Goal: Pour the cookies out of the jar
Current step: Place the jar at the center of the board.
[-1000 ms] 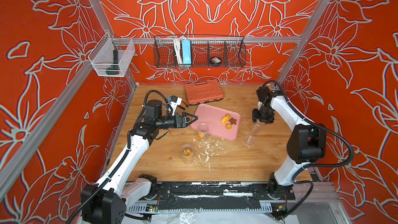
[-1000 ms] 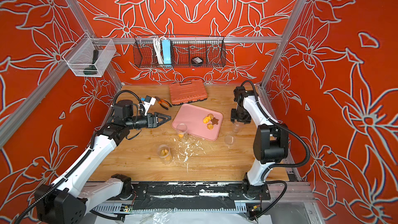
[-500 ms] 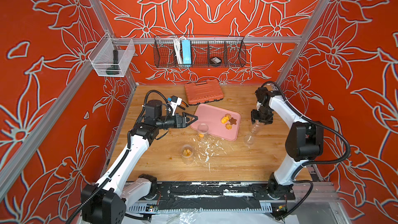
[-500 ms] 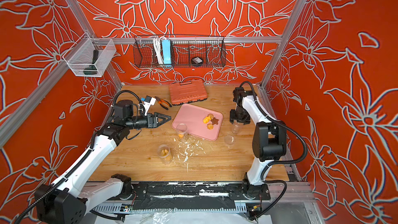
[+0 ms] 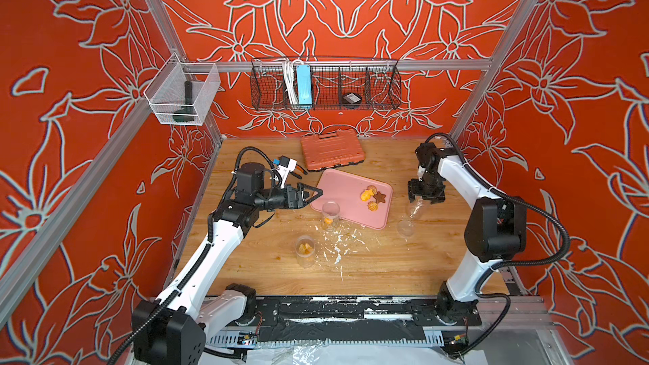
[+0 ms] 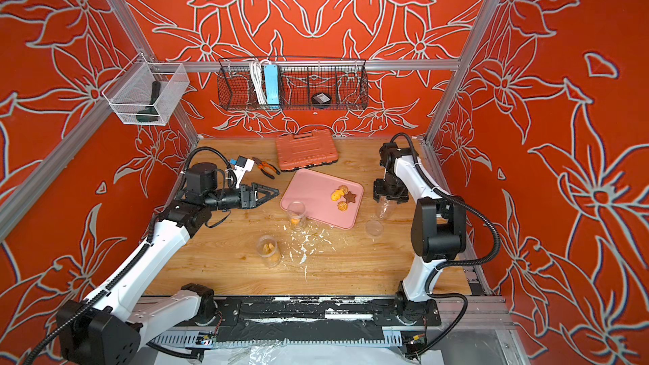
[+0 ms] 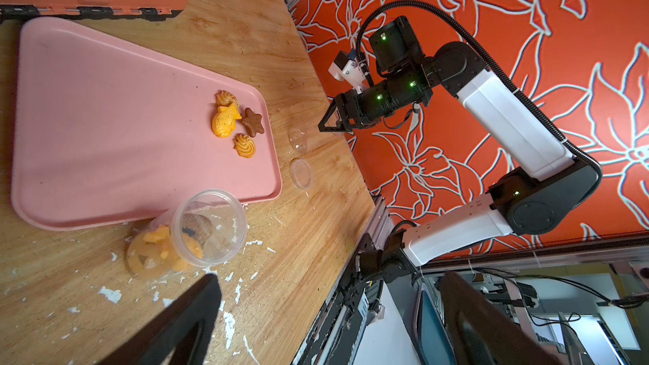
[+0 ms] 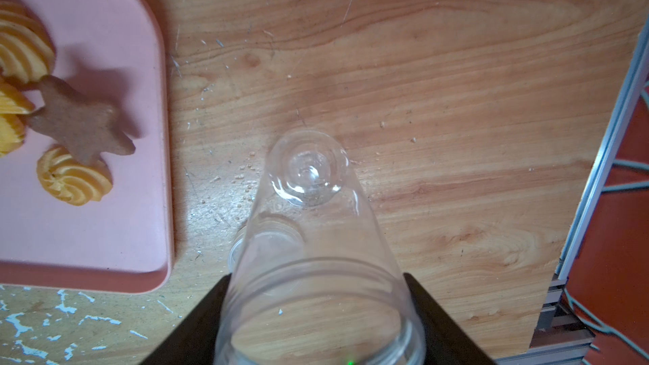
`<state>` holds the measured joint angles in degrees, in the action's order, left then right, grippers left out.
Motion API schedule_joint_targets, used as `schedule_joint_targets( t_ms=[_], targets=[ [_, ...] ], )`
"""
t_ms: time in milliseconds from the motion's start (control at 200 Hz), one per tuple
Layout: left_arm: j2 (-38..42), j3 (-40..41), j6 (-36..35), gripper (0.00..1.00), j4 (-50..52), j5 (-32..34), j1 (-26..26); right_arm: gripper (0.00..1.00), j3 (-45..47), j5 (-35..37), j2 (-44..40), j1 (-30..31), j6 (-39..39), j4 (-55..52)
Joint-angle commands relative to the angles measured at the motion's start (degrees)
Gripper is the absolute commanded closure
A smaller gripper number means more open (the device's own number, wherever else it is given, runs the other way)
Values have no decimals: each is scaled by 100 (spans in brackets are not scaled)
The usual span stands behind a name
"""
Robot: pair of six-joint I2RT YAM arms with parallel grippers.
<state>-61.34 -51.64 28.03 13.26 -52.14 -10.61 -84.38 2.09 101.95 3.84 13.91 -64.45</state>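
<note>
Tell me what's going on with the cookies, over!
Left gripper open, empty. Right gripper around an empty jar beside the tray, grip unclear. Four cookies on tray; more in two jars. Nothing blocking.

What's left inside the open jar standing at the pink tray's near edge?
Orange cookies sit at the bottom of the jar. They overlap, so their count and anything beneath them is hidden.

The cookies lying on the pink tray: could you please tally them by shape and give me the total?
Swirl cookies: 2
Fish cookie: 1
Star cookie: 1
Total on the pink tray: 4
</note>
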Motion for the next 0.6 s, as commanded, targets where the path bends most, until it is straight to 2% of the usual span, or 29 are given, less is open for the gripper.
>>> schedule_joint_targets(
  t_ms=[0, 596],
  targets=[
    [39, 30, -127, 2, -16, -9, -37, 25, 51, -25, 61, -14, -47, -134],
    [24, 25, -138, 2, -7, -24, -37, 22, 10, 43, -6, 3, -27, -207]
  ],
)
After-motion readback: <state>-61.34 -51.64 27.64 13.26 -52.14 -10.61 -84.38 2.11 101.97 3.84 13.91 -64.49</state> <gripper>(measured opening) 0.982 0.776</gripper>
